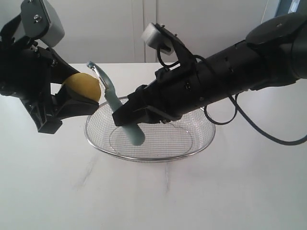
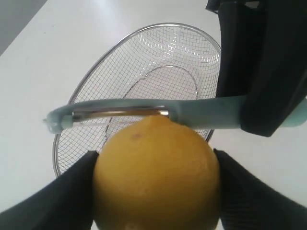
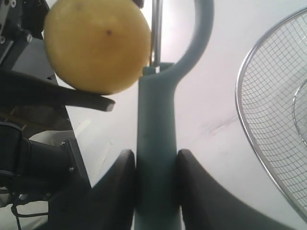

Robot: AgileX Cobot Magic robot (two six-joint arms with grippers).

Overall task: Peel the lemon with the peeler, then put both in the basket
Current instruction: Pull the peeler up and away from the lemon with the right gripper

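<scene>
My left gripper [image 1: 79,93] is shut on the round yellow lemon [image 1: 82,86], holding it in the air left of the basket; both fingers press its sides [image 2: 156,177]. The pale teal peeler [image 1: 117,108] is clamped by its handle in my right gripper [image 1: 129,115], which reaches across over the basket. The peeler's metal blade [image 2: 120,113] lies against the right side of the lemon; in the right wrist view the blade [image 3: 155,33] touches the lemon [image 3: 98,45] at its side. The silver wire-mesh basket [image 1: 192,148] rests on the white table below both, empty.
A white table [image 1: 153,196] spreads around the basket. The thick black right arm [image 1: 230,81] hangs over the basket's back half, with a cable [image 1: 259,129] looping to its right. A pale wall stands behind.
</scene>
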